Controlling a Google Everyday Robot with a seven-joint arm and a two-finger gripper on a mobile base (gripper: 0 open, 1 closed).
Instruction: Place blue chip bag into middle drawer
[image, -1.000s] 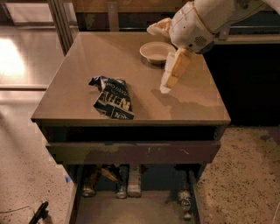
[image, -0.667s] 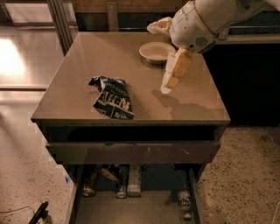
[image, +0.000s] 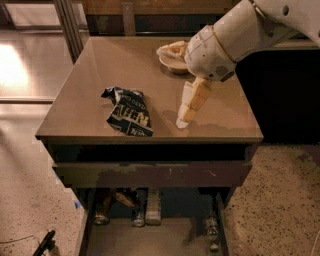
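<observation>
**Bag on the top, gripper beside it, middle drawer open**

Your gripper (image: 181, 121) hangs tip-down over the front right part of the cabinet top (image: 90, 70); its tip sits well above the surface; from this angle you cannot tell whether it is released or clenched. The white arm (image: 235, 35) comes in from the upper right; its rounded wrist housing sits directly above the gripper.

The bag (image: 127, 111) lies flat and crumpled on the top, near the front edge; it is left of the gripper and apart from it, with a strip of the top showing between the two; its white lettering faces up.

A pale bowl (image: 170, 61) stands towards the back of the top; the wrist hides its right side.

Below the top you see the upper drawer (image: 150, 173) with its long brown front panel; a dark gap runs between the panel and the top. Under that, the middle drawer (image: 150, 241) stands pulled well out towards you; its grey-brown floor shows between thin dark side walls. Along its back, in the shadow under the upper drawer, lie several things that look like cans (image: 147, 207), though it is too dark there to be sure; one more lies close to the right wall.
</observation>
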